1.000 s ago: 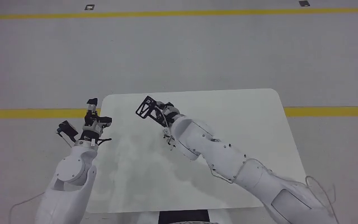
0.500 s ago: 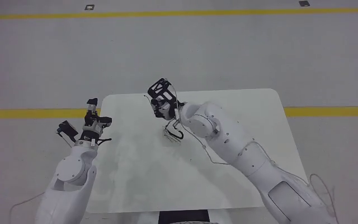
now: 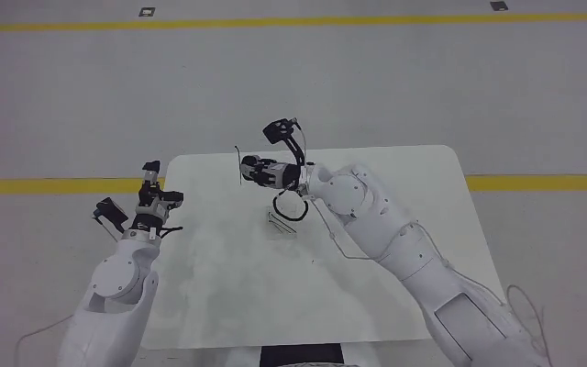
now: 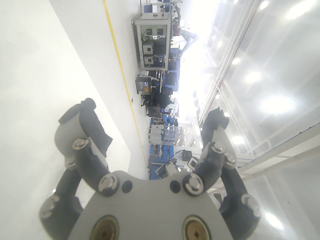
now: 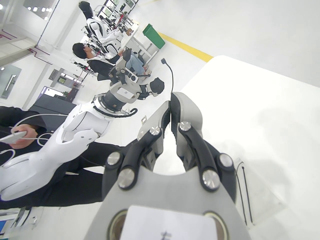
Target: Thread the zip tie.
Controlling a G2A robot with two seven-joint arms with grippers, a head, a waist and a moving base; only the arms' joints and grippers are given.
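The right gripper (image 5: pixel 171 102) is up over the far part of the white table (image 3: pixel 229 294). Its two fingers are pressed tight on a thin black zip tie (image 5: pixel 172 81), which sticks out past the tips. Some spare ties (image 3: pixel 280 220) lie on the table just near of it. The left gripper (image 4: pixel 152 111) is over by the table's left edge, fingers spread wide, holding nothing.
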